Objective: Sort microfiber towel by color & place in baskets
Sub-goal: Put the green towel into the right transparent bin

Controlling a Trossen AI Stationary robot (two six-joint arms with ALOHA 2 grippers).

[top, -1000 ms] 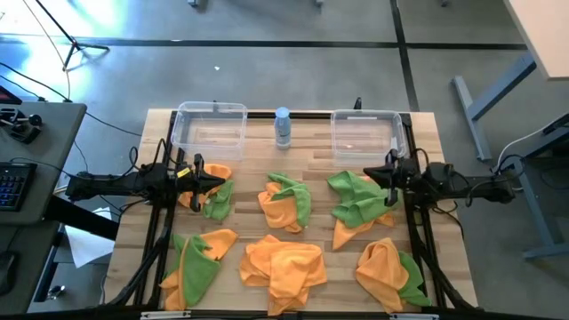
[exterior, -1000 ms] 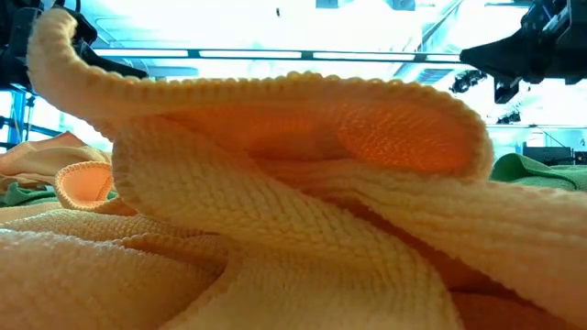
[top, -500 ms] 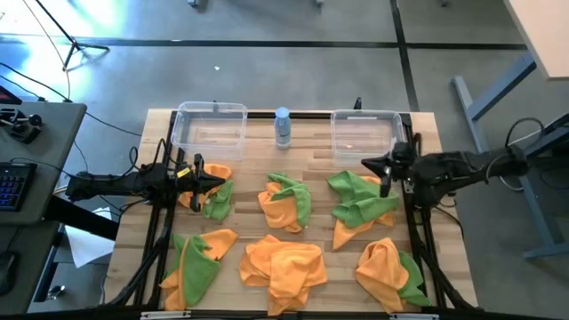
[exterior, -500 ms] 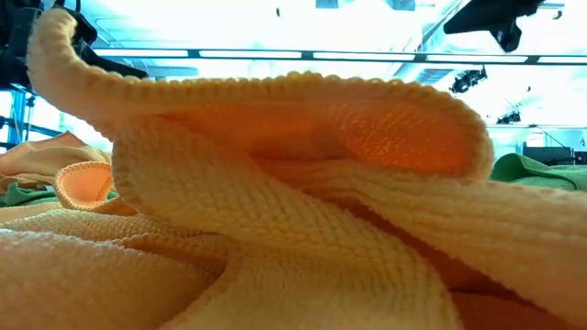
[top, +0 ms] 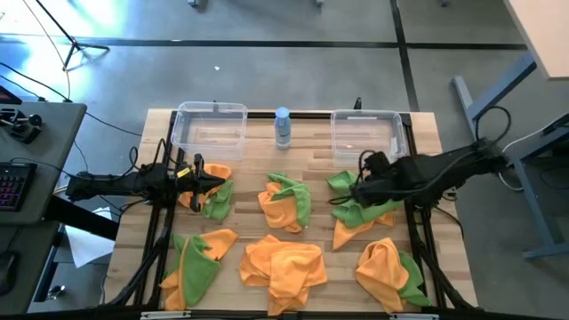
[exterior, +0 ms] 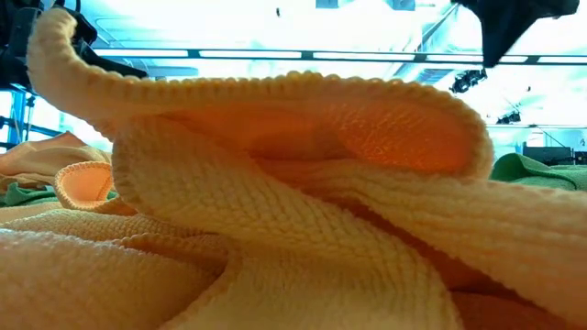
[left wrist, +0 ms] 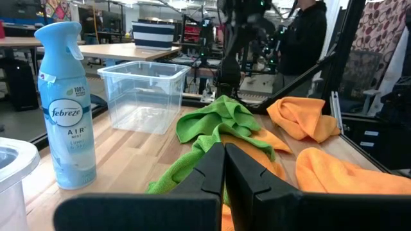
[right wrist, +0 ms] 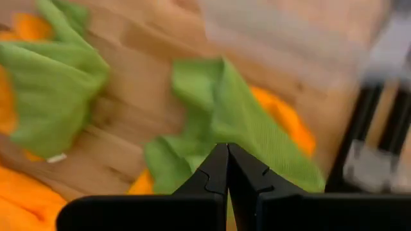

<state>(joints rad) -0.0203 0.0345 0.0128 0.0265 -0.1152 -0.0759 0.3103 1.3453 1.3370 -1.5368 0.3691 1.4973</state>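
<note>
Orange and green microfiber towels lie in several crumpled heaps on the wooden table. My right gripper (top: 356,189) is shut and tipped down, well above the green towel (top: 360,203) of the right-hand heap; its wrist view shows the shut fingertips (right wrist: 226,156) over that green cloth (right wrist: 244,122). My left gripper (top: 219,182) is shut and waits level above the left heap (top: 212,191), fingertips closed (left wrist: 225,160). Two see-through baskets (top: 211,127) (top: 364,133) stand at the far edge. In the low view an orange towel (exterior: 275,211) fills the picture.
A spray bottle with a blue cap (top: 283,127) stands between the baskets and shows close by in the left wrist view (left wrist: 64,109). Dark frame rails (top: 418,231) run along the table's left and right sides. Bare wood lies between the heaps and the baskets.
My right arm has tipped its gripper downward, so that it now points at the green towel of the right-hand heap. The gripper has also turned in the low view. No towel has moved.
</note>
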